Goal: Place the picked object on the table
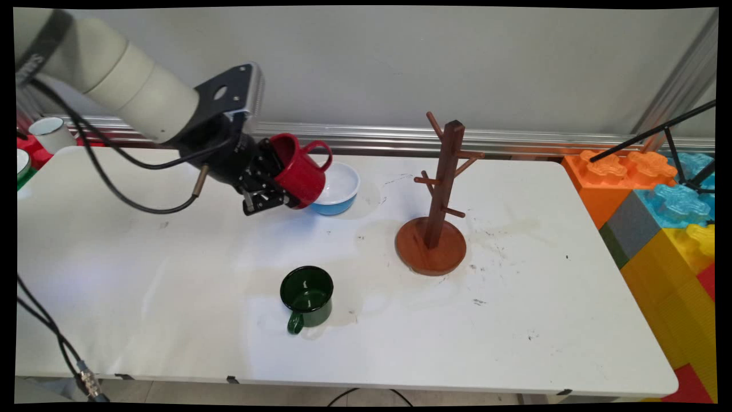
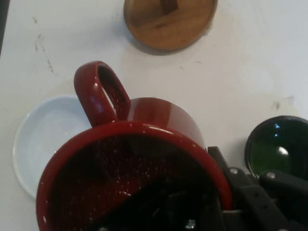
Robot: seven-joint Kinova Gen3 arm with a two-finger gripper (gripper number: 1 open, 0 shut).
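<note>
- Gripper [image 1: 273, 191] clamped on rim of 1 red mug [image 1: 302, 169], held tilted above the table [image 1: 171, 274].
- Blue bowl [image 1: 338, 194] just beyond mug; green mug [image 1: 307, 297] and wooden mug tree [image 1: 437, 206] well apart.

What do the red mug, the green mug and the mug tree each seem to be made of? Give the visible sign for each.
Red mug, held in the gripper: probably enamelled metal, going by its glossy red coat, white speckles and thin rim.
Green mug: likely the same, with a glossy dark green coat showing bright reflections.
Mug tree: wood, reddish-brown with a smooth, seemingly varnished finish on its round base and pegs.
</note>
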